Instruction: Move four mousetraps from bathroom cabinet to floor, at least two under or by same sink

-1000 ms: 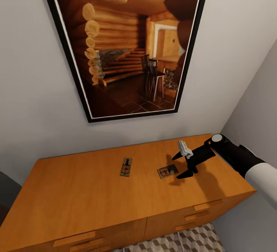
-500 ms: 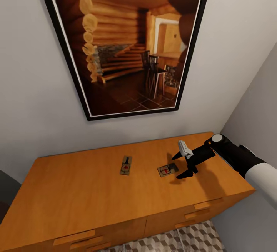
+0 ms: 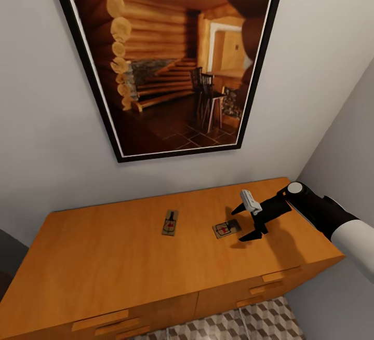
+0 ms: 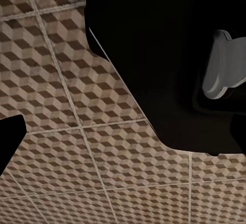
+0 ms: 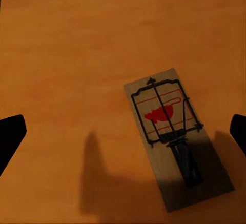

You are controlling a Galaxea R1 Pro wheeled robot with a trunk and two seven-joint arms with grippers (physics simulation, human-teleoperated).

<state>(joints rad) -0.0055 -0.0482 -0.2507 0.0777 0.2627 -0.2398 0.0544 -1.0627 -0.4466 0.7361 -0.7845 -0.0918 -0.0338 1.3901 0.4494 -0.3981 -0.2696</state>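
orange-brown wood makes up the cabinet (image 3: 156, 257), and two mousetraps lie flat on its top. one mousetrap (image 3: 170, 222) sits near the middle. the other mousetrap (image 3: 226, 229) sits nearer the right edge, just beside the right pincer (image 3: 245, 221). that pincer stays spread wide and holds nothing, almost where it was a second ago, so no grab has begun. the left pincer (image 4: 13, 134) hangs over the bathroom floor (image 4: 77, 131); i cannot tell its state.

Black tool (image 3: 248, 222) — white forearm, grey camera block.
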